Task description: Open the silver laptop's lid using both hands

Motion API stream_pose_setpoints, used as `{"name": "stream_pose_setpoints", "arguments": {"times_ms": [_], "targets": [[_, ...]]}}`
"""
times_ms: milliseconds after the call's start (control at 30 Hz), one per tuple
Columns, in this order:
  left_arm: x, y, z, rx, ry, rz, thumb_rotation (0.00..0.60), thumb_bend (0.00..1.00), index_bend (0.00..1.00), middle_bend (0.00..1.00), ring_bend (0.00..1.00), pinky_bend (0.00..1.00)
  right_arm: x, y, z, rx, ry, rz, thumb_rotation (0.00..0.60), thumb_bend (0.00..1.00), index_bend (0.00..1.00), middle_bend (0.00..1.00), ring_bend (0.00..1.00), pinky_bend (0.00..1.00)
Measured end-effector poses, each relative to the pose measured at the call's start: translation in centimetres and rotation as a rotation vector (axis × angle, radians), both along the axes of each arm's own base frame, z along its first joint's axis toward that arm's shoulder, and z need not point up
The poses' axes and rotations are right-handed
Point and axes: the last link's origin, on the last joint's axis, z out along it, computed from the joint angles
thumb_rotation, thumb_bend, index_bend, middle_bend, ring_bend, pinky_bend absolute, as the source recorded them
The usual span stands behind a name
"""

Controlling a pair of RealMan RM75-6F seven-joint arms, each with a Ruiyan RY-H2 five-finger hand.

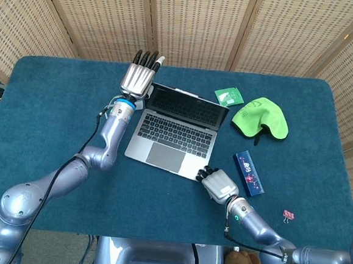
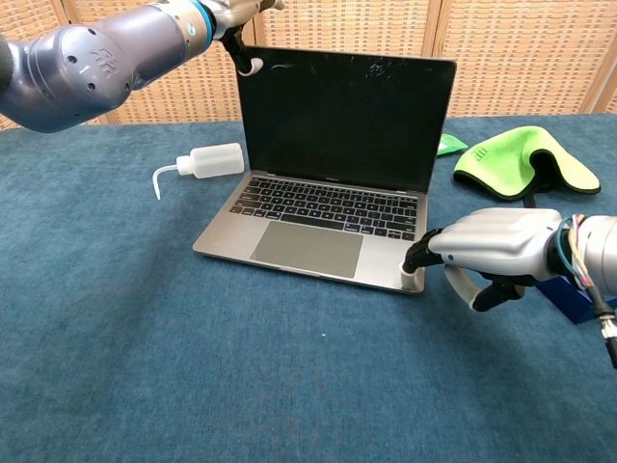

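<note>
The silver laptop (image 1: pixel 171 138) stands open in the middle of the blue table, its dark screen (image 2: pixel 347 121) nearly upright. My left hand (image 1: pixel 138 80) reaches over the lid's top left corner with fingers stretched out, and a white fingertip (image 2: pixel 253 66) touches that corner. Curled fingertips (image 2: pixel 415 270) of my right hand (image 2: pixel 492 251) press on the front right corner of the base (image 2: pixel 318 236). In the head view this right hand (image 1: pixel 218 185) sits just beside that corner. Neither hand holds anything.
A white squeeze bottle (image 2: pixel 207 159) lies left of the laptop. A green cloth (image 1: pixel 260 118) and a green packet (image 1: pixel 228 97) lie at the back right. A blue box (image 1: pixel 248 172) sits close to my right hand, a pink clip (image 1: pixel 288 215) farther right. Wicker screens stand behind.
</note>
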Motion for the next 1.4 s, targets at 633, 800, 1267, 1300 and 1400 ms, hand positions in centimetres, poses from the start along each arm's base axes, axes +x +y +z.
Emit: {"name": "stream_pose_setpoints", "arguments": {"times_ms": [633,800,1267,1300,1400], "targets": [[1.1,1.4,0.1,0.022,-0.02,0.019,0.6,0.4,0.0,0.0,0.0,0.0,-0.6,0.3,0.2,0.015,0.007,0.0,0.6,1.0,0.23,0.28,0.12,0.28],[1.1,1.5,0.3,0.029,-0.007,0.017,0.6,0.4,0.0,0.0,0.0,0.0,-0.8,0.5,0.0,0.018,0.015,0.005,0.6,1.0,0.23,0.28,0.12,0.28],[0.8,1.8,0.8,0.046,-0.011,0.033,0.6,0.4,0.0,0.0,0.0,0.0,-0.5,0.7,-0.2,0.023,0.025,0.021,0.6,1.0,0.23,0.28,0.12,0.28],[0.7,1.8,0.8,0.047,-0.014,0.034,0.6,0.4,0.0,0.0,0.0,0.0,-0.6,0.7,-0.2,0.022,0.027,0.022,0.6,1.0,0.23,0.28,0.12,0.28],[0.6,1.7,0.9,0.046,-0.019,0.035,0.6,0.4,0.0,0.0,0.0,0.0,-0.6,0.7,-0.1,0.016,0.026,0.02,0.6,1.0,0.23,0.28,0.12,0.28]]}}
